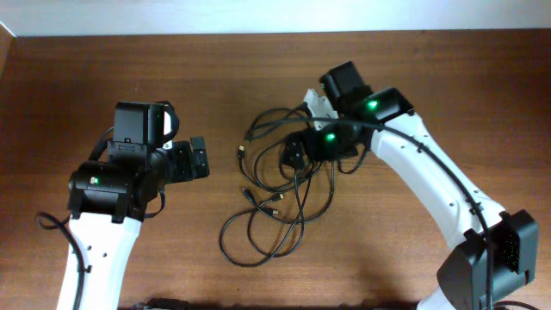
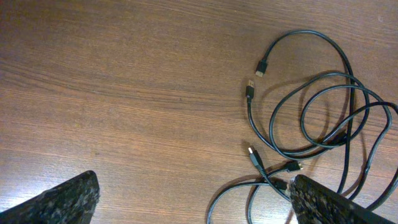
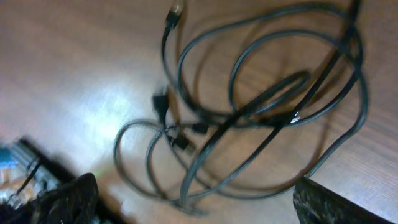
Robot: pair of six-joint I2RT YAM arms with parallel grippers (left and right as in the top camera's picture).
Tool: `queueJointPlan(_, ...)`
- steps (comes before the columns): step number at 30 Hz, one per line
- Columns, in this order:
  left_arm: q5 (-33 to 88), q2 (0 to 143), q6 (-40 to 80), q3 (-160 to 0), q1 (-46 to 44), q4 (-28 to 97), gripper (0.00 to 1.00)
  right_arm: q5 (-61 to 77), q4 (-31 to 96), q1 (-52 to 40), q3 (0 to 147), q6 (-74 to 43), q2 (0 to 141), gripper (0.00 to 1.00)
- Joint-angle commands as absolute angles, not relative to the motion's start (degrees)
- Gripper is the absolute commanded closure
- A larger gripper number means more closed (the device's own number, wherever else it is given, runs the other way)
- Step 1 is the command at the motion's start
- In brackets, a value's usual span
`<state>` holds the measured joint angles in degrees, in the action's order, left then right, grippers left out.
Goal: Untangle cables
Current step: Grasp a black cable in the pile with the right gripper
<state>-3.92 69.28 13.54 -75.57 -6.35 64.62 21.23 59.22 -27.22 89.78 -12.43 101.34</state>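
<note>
Thin black plug-tipped cables (image 1: 280, 202) at desk (image 1: 86, 69) centre: probably light and floppy. Grab a loose plug end. Left claw (image 2: 196, 199) and right claw (image 3: 196, 199) spread, empty.

A dark reddish-brown wooden table (image 1: 77, 69), its fine grain running lengthwise, fills nearly every view — a pale, flat strip (image 1: 258, 15) borders its far edge in the overhead view, and in the right wrist view a soft whitish sheen (image 3: 106, 102) of light lies on the wood.
</note>
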Motion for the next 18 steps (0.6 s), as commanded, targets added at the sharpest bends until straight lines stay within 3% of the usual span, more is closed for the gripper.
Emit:
queueJointPlan(1, -4.8, 69.43, 13.87, -76.01, -6.11, 64.84, 0.01, 14.31, 57.23, -28.99, 89.89, -19.62, 102.02, 0.01)
queueJointPlan(4, -4.8, 69.43, 13.87, -76.01, -6.11, 64.84, 0.01, 14.31, 56.47, -28.97, 89.43, -20.69, 104.22, 0.0)
queueJointPlan(8, -4.8, 69.43, 13.87, -76.01, -6.11, 64.84, 0.01, 19.38, 55.99, -29.15, 89.38, -21.58, 108.99, 0.15)
queueJointPlan(10, -4.8, 69.43, 13.87, -76.01, -6.11, 64.84, 0.01, 18.65, 55.88, -29.78, 89.3, -21.93, 109.84, 0.28)
queueJointPlan(12, -4.8, 69.43, 13.87, -76.01, -6.11, 64.86, 0.01, 17.26, 55.88, -29.56, 89.3, -23.03, 110.0, 0.76)
queueJointPlan(13, -4.8, 69.43, 13.87, -76.01, -6.11, 64.84, 0.01, 17.52, 55.9, -29.06, 89.36, -23.2, 109.97, 0.94)
queueJointPlan(18, -4.8, 69.43, 13.87, -76.01, -6.11, 64.86, 0.01, 19.9, 63.11, -25.41, 94.74, -22.68, 108.99, 0.96)
